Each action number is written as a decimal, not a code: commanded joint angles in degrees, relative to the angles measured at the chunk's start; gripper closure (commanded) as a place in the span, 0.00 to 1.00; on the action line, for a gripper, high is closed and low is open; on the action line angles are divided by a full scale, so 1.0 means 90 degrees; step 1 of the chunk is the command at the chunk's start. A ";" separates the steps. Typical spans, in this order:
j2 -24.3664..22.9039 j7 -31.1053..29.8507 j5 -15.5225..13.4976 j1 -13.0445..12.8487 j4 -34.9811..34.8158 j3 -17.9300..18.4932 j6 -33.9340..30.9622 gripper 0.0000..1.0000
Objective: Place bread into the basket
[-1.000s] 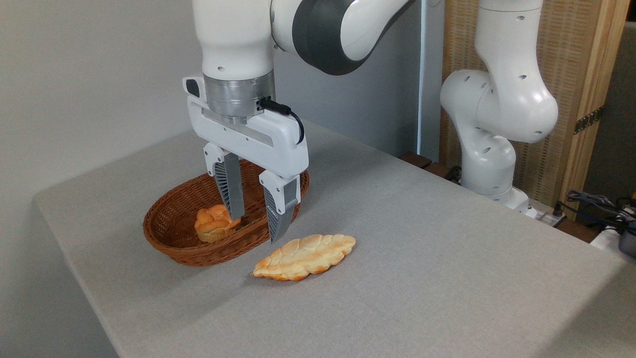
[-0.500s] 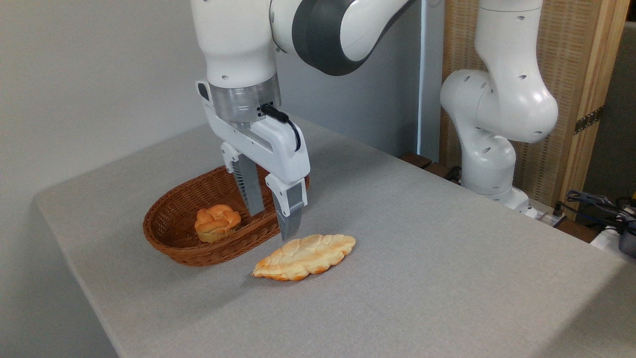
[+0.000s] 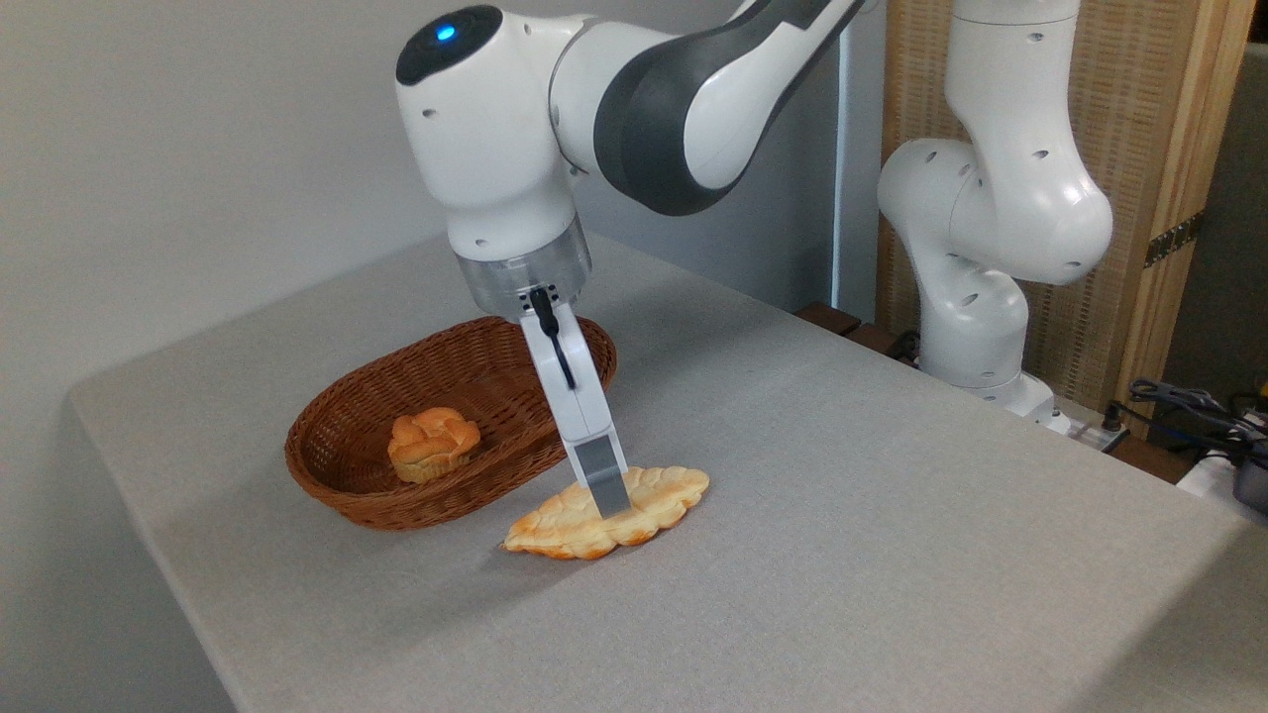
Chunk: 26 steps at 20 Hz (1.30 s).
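The bread [image 3: 606, 513] lies flat on the grey worktop [image 3: 842, 515], nearest the camera of the things on it. Its long axis runs from about 8 o'clock to 2 o'clock, the narrower browned tip pointing toward 8 and the broader pale end toward 2. The hand [image 3: 612, 507] stands over the middle of the loaf, turned edge-on to the camera, so only one grey finger [image 3: 602, 483] shows, its tip still a little above the bread's top. Whether the jaws are spread or closed cannot be told from this side. Just beyond, toward 10 o'clock, sits the oval wicker basket [image 3: 367, 500], its near rim just beside the loaf's tip. A small orange knotted bun [image 3: 432, 444] rests inside it.
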 commanded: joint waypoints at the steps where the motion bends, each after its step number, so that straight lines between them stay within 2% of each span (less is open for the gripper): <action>1: -0.0011 0.0274 0.0099 -0.0043 -0.0115 0.0064 -0.0047 0.00; 11: 0.0438 0.0352 0.0099 -0.0072 -0.0164 0.0045 0.0012 0.00; 17: 0.0468 0.0342 0.0099 -0.0082 -0.0164 0.0035 0.0041 0.00; 18: 0.0468 0.0342 0.0099 -0.0082 -0.0164 0.0045 0.0041 0.05; 21: 0.0478 0.0342 0.0099 -0.0082 -0.0154 0.0045 0.0051 0.44; 22: 0.0478 0.0342 0.0099 -0.0082 -0.0154 0.0045 0.0051 0.53; 23: 0.0478 0.0342 0.0099 -0.0082 -0.0154 0.0045 0.0051 0.57; 26: 0.0468 0.0352 0.0099 -0.0072 -0.0154 0.0054 0.0051 0.57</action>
